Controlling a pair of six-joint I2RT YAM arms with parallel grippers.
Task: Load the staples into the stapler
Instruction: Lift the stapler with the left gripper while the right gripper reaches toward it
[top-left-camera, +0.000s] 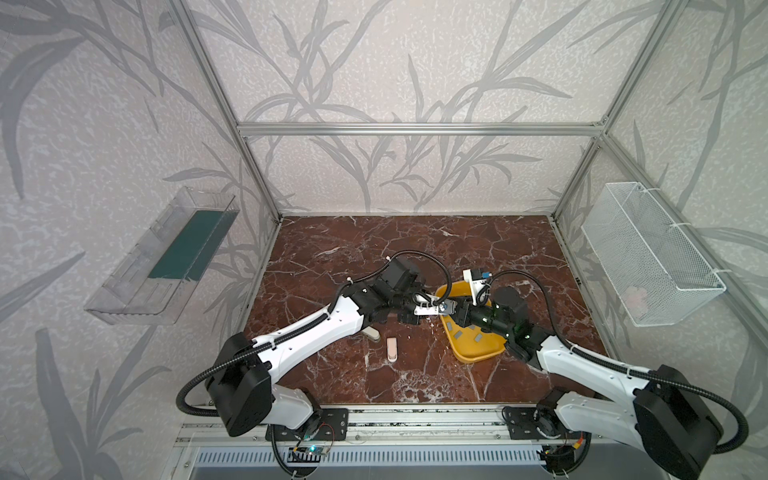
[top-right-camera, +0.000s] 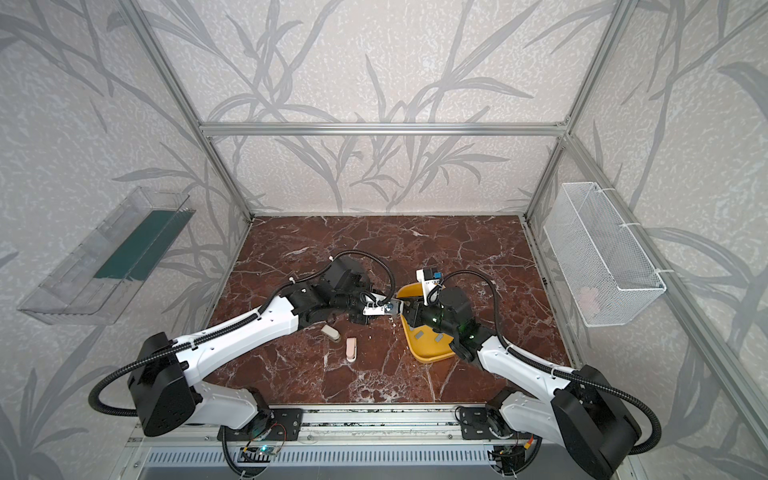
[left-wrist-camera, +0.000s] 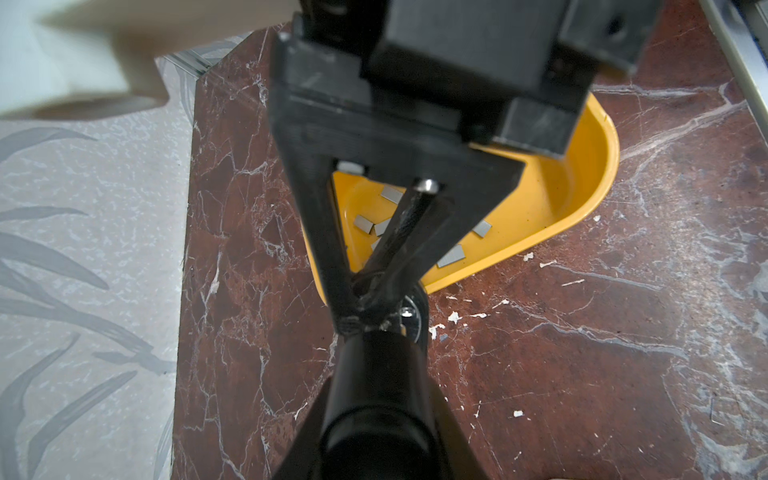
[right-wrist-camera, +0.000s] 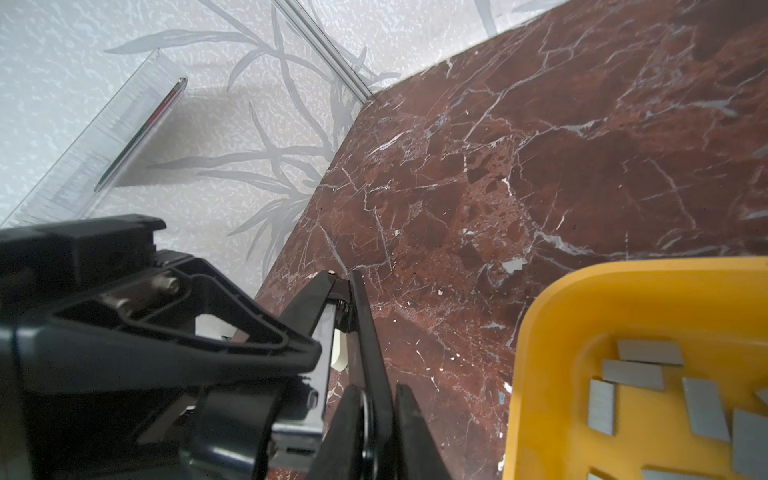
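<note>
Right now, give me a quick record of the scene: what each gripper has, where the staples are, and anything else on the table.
left gripper: shut on black stapler
right gripper: pinching that stapler's raised arm
staples: loose in yellow tray
also on table: beige stapler, pink stapler

The back half of the counter (top-left-camera: 415, 245) lay open from wall to wall. Across the middle the left arm (top-left-camera: 307, 332) and right arm (top-left-camera: 582, 361) met, bridged by the black stapler (right-wrist-camera: 359, 324) both clasped, barring the straight way from front to back. The yellow tray (top-left-camera: 478, 356), strewn with staples (top-left-camera: 457, 333), sat under the right arm's wrist. A beige stapler (top-left-camera: 372, 333) and a pink stapler (top-left-camera: 391, 349) lay just before the left arm; bare counter showed between the pink one and the tray and along the front edge.
</note>
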